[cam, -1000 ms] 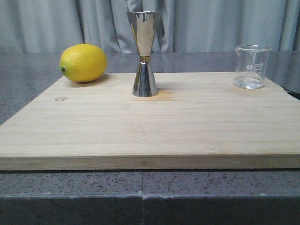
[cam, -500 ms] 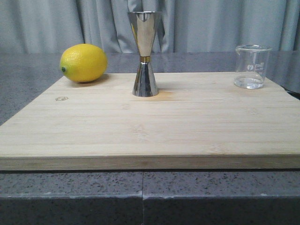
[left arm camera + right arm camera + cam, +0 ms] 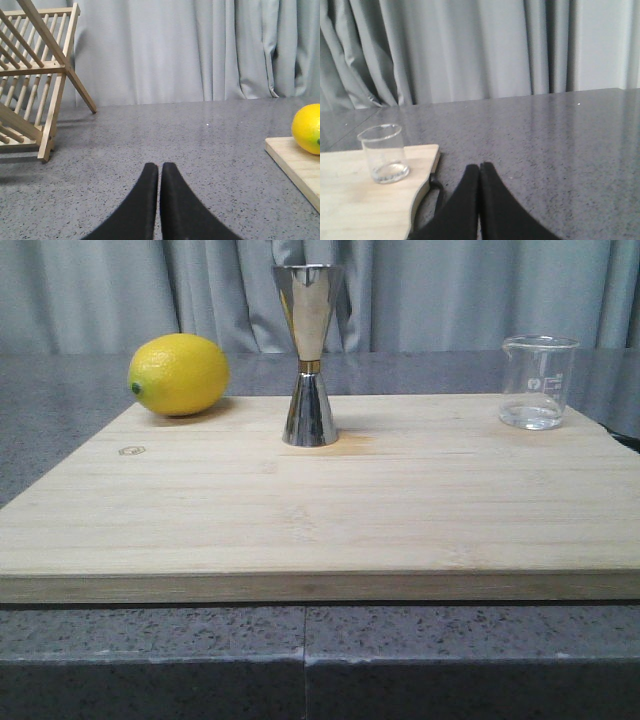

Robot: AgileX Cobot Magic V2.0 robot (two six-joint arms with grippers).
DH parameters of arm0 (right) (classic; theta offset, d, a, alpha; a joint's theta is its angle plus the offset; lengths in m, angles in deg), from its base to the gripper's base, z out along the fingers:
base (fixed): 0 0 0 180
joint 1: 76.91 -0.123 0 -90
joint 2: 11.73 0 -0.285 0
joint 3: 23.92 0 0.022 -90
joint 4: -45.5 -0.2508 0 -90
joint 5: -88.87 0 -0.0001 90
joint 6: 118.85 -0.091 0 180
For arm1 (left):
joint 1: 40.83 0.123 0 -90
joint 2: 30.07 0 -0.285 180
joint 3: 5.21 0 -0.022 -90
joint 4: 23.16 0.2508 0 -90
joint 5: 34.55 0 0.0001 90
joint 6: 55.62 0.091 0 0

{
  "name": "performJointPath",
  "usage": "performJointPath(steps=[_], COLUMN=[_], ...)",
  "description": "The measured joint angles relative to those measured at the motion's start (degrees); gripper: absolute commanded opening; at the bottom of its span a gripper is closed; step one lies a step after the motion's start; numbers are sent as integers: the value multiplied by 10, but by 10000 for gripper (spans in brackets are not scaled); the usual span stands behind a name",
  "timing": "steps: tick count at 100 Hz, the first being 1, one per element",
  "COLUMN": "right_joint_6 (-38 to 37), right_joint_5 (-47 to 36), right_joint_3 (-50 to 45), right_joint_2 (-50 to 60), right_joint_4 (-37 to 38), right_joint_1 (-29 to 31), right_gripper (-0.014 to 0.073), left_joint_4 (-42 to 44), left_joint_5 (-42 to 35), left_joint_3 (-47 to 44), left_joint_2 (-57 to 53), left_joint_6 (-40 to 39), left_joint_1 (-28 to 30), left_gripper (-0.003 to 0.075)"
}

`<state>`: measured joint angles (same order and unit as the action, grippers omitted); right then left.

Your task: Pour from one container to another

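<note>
Right in front is the gray speckled surface [image 3: 300, 660]. A big wooden board [image 3: 320, 510] lies flat on it. The near part of the board is bare wood.

Farther back on the board, three things stand in a row. On the left is a yellow lemon [image 3: 178, 374], lying at the back left corner. In the middle is the shiny metal cup [image 3: 308, 355], tall and shaped like an hourglass, with a thin gold ring at its narrow part. It stands upright. On the right is the small glass cup [image 3: 538, 381] with white marks on its side. It stands upright too, near the back right corner, well apart from the metal cup.

The left gripper [image 3: 159, 170] sits off to the left of the board, over the bare surface. Its black jaws are pressed together and hold nothing. Beyond it, a wooden rack [image 3: 35, 80] stands on the surface.

The right gripper [image 3: 479, 170] sits off to the right of the board, near the glass cup. Its jaws are pressed together as well and hold nothing.

Behind everything hangs a gray curtain [image 3: 480, 290].
</note>
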<state>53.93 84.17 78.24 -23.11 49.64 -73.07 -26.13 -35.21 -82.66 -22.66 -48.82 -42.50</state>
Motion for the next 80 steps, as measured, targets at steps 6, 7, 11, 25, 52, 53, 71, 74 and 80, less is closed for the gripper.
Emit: performJointPath(steps=[6, 7, 11, 25, 52, 53, 71, 74, 80], right_joint_6=[13, 14, 21, 43, 60, 61, 61, 61, 62], right_joint_5=[7, 7, 13, 43, 63, 63, 65, 65, 65], right_joint_3=[-1, -1, -1, -1, -1, -1, -1, -1, -1], right_joint_2=[12, 14, 23, 41, 41, 41, 41, 41, 41], right_joint_4=[-4, -6, -9, -33, -54, -54, -55, -55, -55], right_joint_1=[-7, -9, -11, -12, -6, -4, 5, 5, 5], right_gripper=[-71, -72, -71, -72, -72, -72, -71, -72, -72], left_joint_4=[0, 0, 0, 0, 0, 0, 0, 0, 0], left_joint_5=[0, 0, 0, 0, 0, 0, 0, 0, 0], left_joint_3=[0, 0, 0, 0, 0, 0, 0, 0, 0], left_joint_2=[0, 0, 0, 0, 0, 0, 0, 0, 0], left_joint_6=[0, 0, 0, 0, 0, 0, 0, 0, 0], left_joint_1=[0, 0, 0, 0, 0, 0, 0, 0, 0], left_gripper=[-19, -19, -19, -19, -19, -19, -19, -19, -19])
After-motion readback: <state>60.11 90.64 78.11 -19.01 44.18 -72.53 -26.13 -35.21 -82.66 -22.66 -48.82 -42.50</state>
